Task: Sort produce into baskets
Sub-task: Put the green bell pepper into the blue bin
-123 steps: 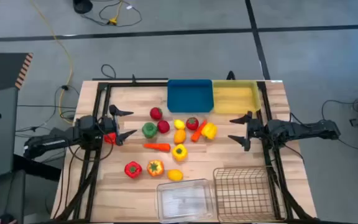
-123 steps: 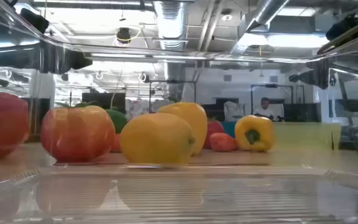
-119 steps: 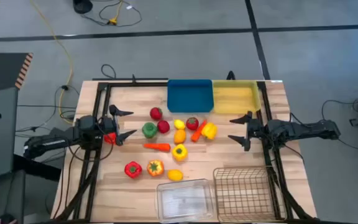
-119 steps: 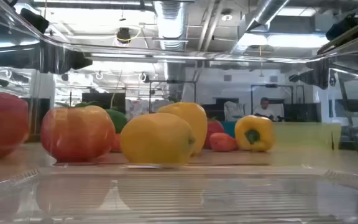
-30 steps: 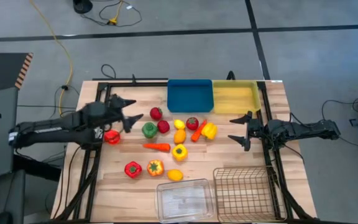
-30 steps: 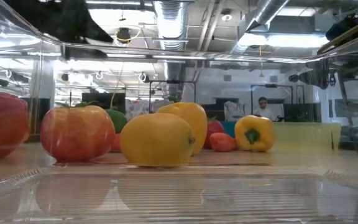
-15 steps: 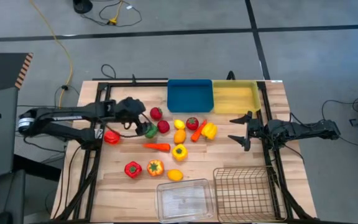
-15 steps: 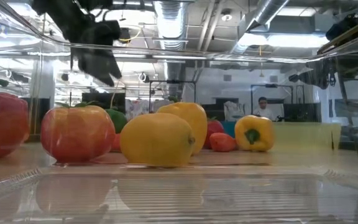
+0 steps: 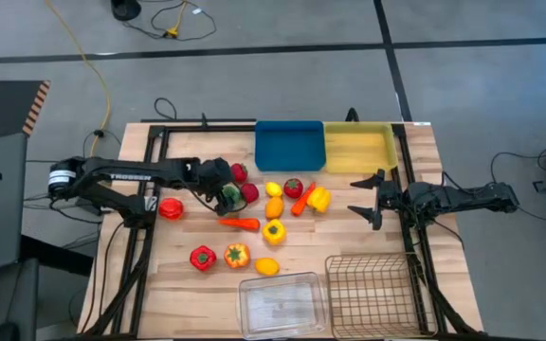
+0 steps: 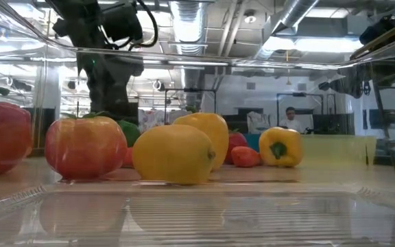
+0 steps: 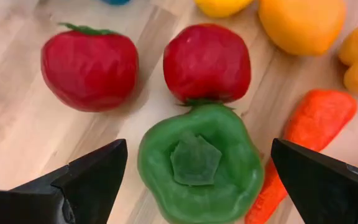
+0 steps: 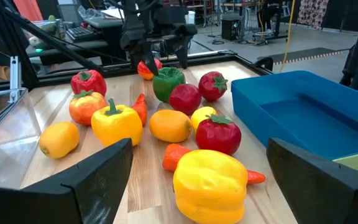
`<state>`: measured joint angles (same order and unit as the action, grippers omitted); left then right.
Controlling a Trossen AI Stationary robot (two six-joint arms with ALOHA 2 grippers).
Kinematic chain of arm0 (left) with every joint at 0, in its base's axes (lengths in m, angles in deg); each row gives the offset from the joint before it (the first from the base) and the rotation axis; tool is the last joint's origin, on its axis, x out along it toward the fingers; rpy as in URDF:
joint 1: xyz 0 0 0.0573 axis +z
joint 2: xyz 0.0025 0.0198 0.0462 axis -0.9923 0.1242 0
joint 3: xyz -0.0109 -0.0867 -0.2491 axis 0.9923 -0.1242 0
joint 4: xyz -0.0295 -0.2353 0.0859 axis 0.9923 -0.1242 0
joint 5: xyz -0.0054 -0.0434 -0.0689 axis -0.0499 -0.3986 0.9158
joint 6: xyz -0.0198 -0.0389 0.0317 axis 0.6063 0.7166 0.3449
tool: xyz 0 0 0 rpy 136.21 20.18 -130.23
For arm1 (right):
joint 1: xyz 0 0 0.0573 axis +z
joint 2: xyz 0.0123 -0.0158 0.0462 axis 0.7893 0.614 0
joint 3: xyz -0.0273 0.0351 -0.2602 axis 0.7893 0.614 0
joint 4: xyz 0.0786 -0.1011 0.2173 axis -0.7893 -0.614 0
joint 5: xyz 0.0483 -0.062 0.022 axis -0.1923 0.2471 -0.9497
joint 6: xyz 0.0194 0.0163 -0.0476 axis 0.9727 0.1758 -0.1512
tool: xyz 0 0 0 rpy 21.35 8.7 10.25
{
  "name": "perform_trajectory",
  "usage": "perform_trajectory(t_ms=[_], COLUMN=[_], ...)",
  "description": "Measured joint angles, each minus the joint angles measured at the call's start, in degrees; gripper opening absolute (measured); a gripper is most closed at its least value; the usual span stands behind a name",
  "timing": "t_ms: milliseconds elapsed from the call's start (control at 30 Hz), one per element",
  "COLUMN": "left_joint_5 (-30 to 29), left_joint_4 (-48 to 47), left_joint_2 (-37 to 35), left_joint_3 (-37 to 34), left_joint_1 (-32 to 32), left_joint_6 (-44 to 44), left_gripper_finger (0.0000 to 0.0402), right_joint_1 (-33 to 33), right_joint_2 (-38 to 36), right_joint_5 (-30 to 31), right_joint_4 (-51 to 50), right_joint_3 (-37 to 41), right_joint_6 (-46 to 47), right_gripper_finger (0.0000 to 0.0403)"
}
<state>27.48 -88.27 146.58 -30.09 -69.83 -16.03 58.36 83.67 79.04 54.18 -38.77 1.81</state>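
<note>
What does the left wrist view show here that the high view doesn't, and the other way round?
Only the left wrist view shows the green pepper's star-shaped stem and the left gripper's open jaws on either side of it. Only the high view shows the whole blue tray, yellow tray, clear bin, wire basket and the right gripper waiting open by the yellow tray. Both show the green pepper, two red fruits beside it and the carrot.

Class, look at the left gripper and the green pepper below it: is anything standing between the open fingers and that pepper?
Nothing visible does. The left gripper is open, one finger on each side of the green pepper. A red berry touches the pepper's far side, and a carrot lies close beside it.
</note>
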Motion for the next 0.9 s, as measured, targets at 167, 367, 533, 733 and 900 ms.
perform_trajectory(t_ms=[167,367,533,733,900], left_joint_5=[0.0,-0.5,-0.6,-0.5,-0.5], left_joint_4=[0.0,0.5,1.4,1.4,1.4], left_joint_2=[2.2,5.6,6.6,6.5,6.5], left_joint_3=[0.0,0.2,0.2,0.1,0.1], left_joint_1=[-0.3,-0.3,-0.3,-0.3,-0.3], left_joint_6=[0.0,-0.4,-0.9,-0.9,-0.9], left_gripper_finger=[0.0387,0.0387,0.0386,0.0349,0.0324], right_joint_1=[0.0,0.0,0.0,0.0,0.0], right_joint_2=[0.0,0.0,0.0,0.0,0.0], right_joint_5=[0.0,0.0,0.0,0.0,0.0], right_joint_4=[0.0,0.0,0.0,0.0,0.0], right_joint_3=[0.0,0.0,0.0,0.0,0.0], right_joint_6=[0.0,0.0,0.0,0.0,0.0], right_gripper_finger=[0.0397,0.0397,0.0397,0.0397,0.0397])
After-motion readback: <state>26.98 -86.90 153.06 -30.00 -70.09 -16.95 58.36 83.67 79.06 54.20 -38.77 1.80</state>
